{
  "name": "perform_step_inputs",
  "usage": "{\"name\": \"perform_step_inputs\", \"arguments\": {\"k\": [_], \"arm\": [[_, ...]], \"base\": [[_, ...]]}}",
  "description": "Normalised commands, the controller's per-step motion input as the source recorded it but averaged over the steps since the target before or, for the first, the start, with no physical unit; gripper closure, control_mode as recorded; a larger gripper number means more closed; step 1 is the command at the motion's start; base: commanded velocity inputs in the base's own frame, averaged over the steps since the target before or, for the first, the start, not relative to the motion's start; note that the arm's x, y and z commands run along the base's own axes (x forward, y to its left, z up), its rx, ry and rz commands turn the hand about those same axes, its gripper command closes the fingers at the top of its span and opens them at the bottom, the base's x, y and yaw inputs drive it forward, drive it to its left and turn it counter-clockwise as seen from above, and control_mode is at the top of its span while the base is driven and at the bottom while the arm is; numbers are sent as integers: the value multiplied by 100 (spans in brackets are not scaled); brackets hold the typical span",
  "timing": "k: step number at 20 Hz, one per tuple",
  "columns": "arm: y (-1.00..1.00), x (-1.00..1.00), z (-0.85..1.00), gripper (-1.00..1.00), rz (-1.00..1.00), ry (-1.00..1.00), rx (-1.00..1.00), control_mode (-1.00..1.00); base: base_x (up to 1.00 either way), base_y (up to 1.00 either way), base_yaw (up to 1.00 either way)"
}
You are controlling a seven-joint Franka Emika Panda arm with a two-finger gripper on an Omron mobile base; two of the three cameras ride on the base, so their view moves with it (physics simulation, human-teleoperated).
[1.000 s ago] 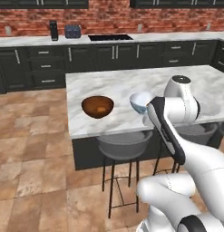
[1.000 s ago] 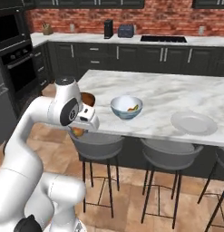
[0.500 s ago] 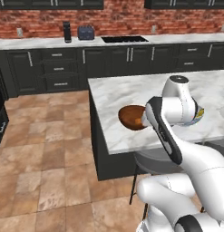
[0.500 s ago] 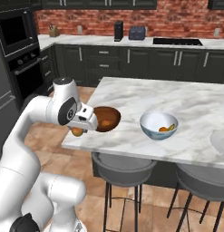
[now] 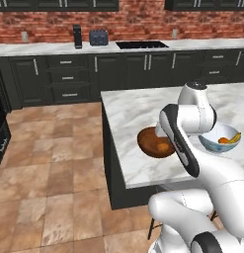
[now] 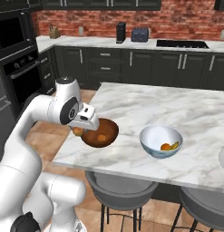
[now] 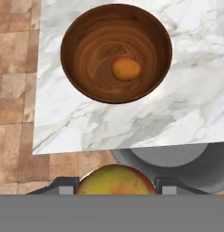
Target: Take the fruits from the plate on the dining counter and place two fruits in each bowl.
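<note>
My gripper (image 7: pixel 115 186) is shut on a yellow-red fruit (image 7: pixel 115 180) that sits between its fingertips (image 7: pixel 63 188). It hangs over the near edge of the dining counter (image 7: pixel 131 122), just short of the brown wooden bowl (image 7: pixel 86 86), which holds one orange fruit (image 7: pixel 126 69). From the right base view the gripper (image 6: pixel 79 131) with its fruit is at the left rim of the wooden bowl (image 6: pixel 100 133). The white-blue bowl (image 6: pixel 161 140) holds an orange and a yellowish fruit (image 6: pixel 170 146). A sliver of the pale plate (image 6: pixel 223 158) shows at the right edge.
Grey bar stools (image 6: pixel 120 188) stand under the counter's near edge, one right below the gripper (image 7: pixel 172 158). Tiled floor (image 5: pixel 54 163) lies to the left of the island. Dark cabinets (image 5: pixel 69 79) and a brick wall run along the back.
The whole picture has shifted right, so the base has driven left along the island. The gripper still holds the fruit and stays beside the wooden bowl.
</note>
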Motion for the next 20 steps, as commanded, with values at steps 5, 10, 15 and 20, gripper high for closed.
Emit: {"name": "perform_step_inputs", "arguments": {"k": [5, 10, 15, 20], "arm": [[0, 0, 0, 100, 0, 0, 0, 100], [6, 72, 0, 100, 0, 0, 0, -100], [-8, 88, -45, 100, 0, 0, 0, -100], [-3, 54, -72, 100, 0, 0, 0, -100]], "base": [[43, 2, 0], [11, 3, 0], [0, 0, 0], [0, 0, 0]]}}
